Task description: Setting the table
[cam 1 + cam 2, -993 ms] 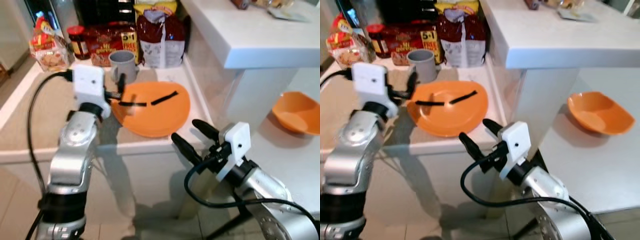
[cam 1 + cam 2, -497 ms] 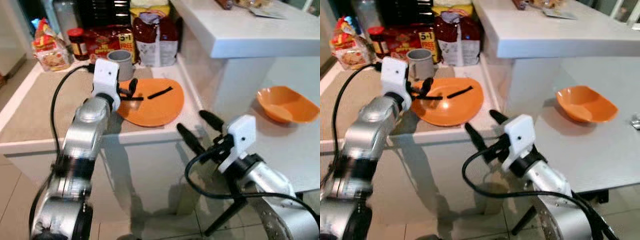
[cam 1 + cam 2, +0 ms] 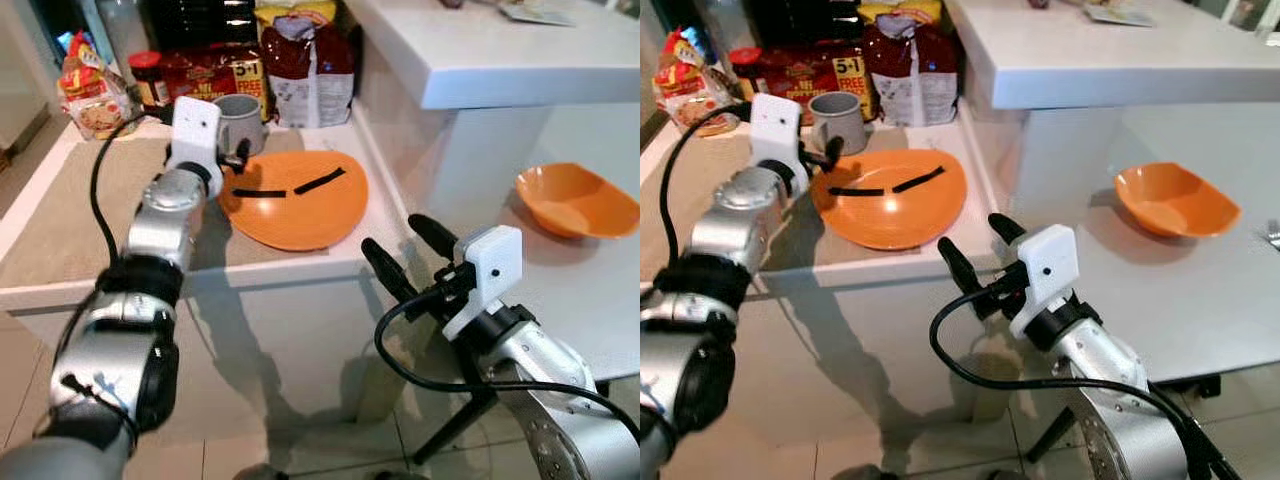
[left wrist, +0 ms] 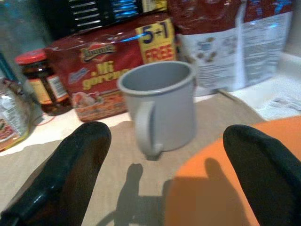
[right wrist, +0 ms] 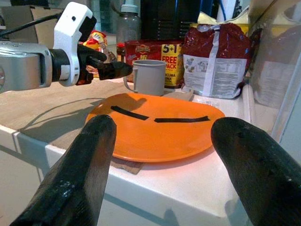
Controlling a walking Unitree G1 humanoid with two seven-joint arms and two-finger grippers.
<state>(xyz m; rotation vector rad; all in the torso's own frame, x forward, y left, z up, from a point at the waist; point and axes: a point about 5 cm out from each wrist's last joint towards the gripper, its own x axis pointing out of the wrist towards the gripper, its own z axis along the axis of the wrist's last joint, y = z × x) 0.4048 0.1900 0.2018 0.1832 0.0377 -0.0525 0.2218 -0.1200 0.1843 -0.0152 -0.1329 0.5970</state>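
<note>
Left gripper (image 4: 160,174) hovers with its two black fingers spread wide and nothing between them, pointed at the grey mug (image 4: 162,107) that stands upright just ahead of it on the tabletop (image 3: 70,220). The mug's handle faces the gripper, and the orange plate (image 3: 295,200) lies right beside it, under the finger on that side. Behind the mug stand a noodle pack (image 4: 106,70), a jar (image 4: 35,82) and a red snack bag (image 3: 310,65).

Right gripper (image 3: 975,255) is also wide open and empty, held low in front of the tabletop's edge with the plate straight ahead of it. An orange bowl (image 3: 1175,200) sits well apart on the lower white table (image 3: 1200,300) to its far side.

Risks, as I judge them: the handle could deflect a closing finger and tip the mug, or push it back into the packs behind. The finger over the plate might catch its rim. The right gripper, coming in low, could strike the tabletop's edge.
</note>
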